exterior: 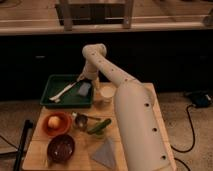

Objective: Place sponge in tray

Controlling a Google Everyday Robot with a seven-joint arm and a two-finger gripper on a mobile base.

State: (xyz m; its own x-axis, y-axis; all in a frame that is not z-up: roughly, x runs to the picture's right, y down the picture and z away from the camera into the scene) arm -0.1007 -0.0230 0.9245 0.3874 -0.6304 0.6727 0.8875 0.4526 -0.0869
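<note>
The dark green tray point(50, 86) sits at the back left of the wooden table. The pale blue-grey sponge point(84, 89) lies inside the tray near its right rim. A long white utensil point(62, 92) lies across the tray beside it. My gripper point(82, 78) hangs at the end of the white arm, just above the back right part of the tray and close to the sponge. I cannot tell whether it touches the sponge.
A white cup point(106, 93) stands right of the tray. In front are an orange bowl point(55, 124) holding a round fruit, a dark red bowl point(61, 148), a metal cup point(80, 120), a green item point(100, 126) and a grey-blue triangular cloth point(105, 152). My arm covers the table's right side.
</note>
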